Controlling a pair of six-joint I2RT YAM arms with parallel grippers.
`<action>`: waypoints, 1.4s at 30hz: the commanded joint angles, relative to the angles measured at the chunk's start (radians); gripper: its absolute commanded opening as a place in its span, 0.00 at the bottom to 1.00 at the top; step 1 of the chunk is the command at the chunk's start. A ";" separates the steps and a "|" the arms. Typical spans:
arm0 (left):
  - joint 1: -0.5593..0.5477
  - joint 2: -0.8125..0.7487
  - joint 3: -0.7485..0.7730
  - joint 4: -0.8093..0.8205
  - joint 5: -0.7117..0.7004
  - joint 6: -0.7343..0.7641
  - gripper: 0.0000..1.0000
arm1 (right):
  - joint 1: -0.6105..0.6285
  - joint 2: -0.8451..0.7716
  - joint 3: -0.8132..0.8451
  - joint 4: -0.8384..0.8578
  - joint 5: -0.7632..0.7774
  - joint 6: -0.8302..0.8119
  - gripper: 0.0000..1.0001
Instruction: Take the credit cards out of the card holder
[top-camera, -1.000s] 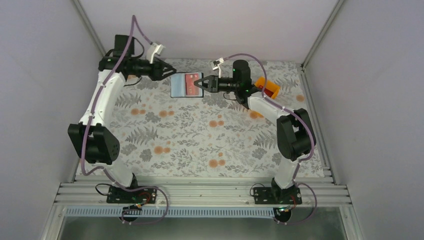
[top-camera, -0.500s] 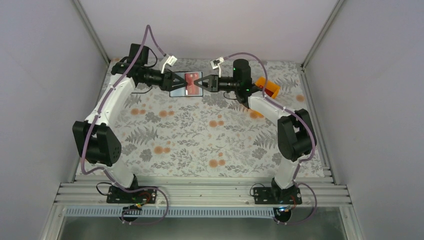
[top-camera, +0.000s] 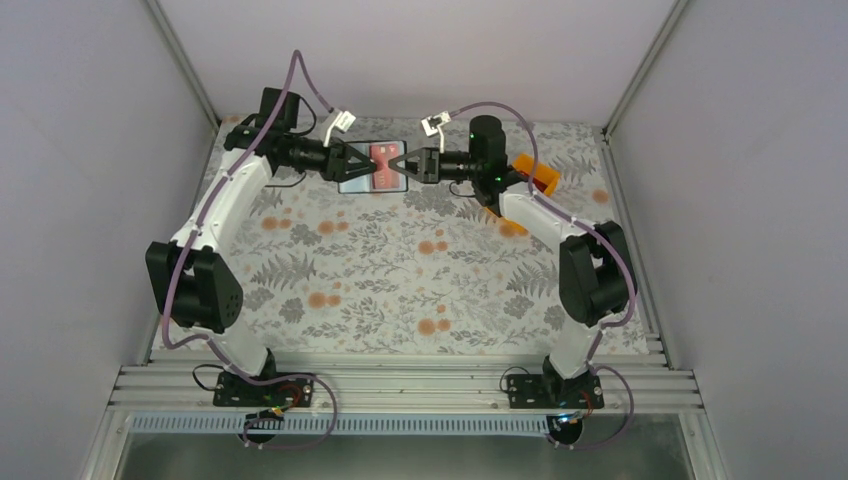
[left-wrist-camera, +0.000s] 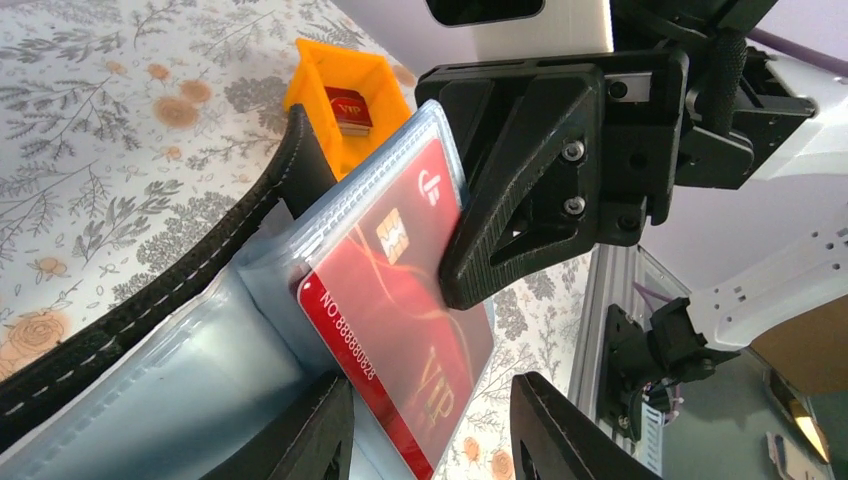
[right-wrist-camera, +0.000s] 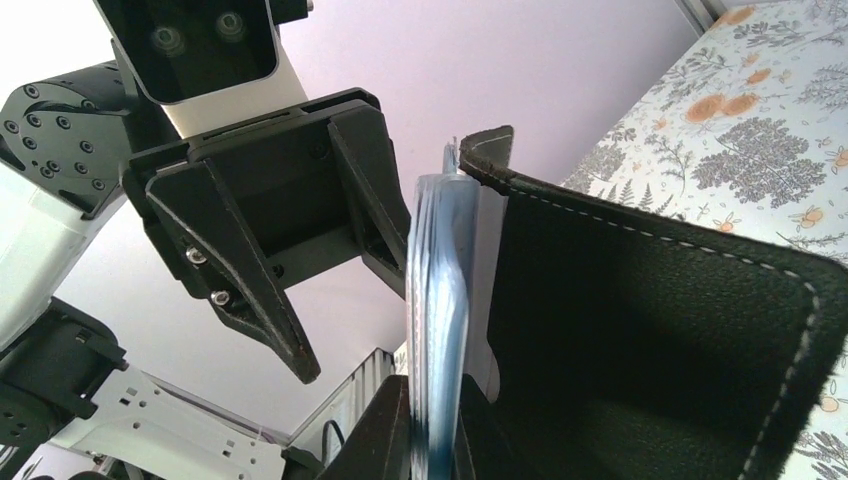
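Note:
The card holder (top-camera: 350, 185) hangs in the air at the back of the table, open, with my two grippers meeting on it. My right gripper (top-camera: 394, 167) is shut on its grey-blue pockets (right-wrist-camera: 440, 270), and the black cover (right-wrist-camera: 650, 350) hangs beside them. A red credit card (left-wrist-camera: 400, 320) sits in the front pocket, its lower corner sticking out. My left gripper (left-wrist-camera: 430, 438) is open, and that corner lies between its fingers. The right arm's fingers (left-wrist-camera: 520, 200) pinch the pocket over the card's right edge.
An orange bin (top-camera: 537, 175) lies on the flowered cloth behind my right wrist. In the left wrist view the bin (left-wrist-camera: 345, 80) holds another red card (left-wrist-camera: 348, 108). Metal rails run along the table's near and right edges.
My left arm has swung right from the back left and brought its fingers onto the holder. The right gripper has kept its grip.

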 joint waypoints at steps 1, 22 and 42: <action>-0.041 0.013 0.016 0.042 0.070 -0.008 0.40 | 0.007 -0.040 0.039 0.073 -0.044 -0.010 0.04; -0.090 0.021 0.085 0.284 0.270 -0.200 0.35 | 0.036 -0.021 0.073 0.030 -0.065 -0.065 0.04; -0.098 0.004 -0.007 0.140 0.055 -0.065 0.02 | 0.024 -0.039 0.045 -0.135 -0.036 -0.186 0.13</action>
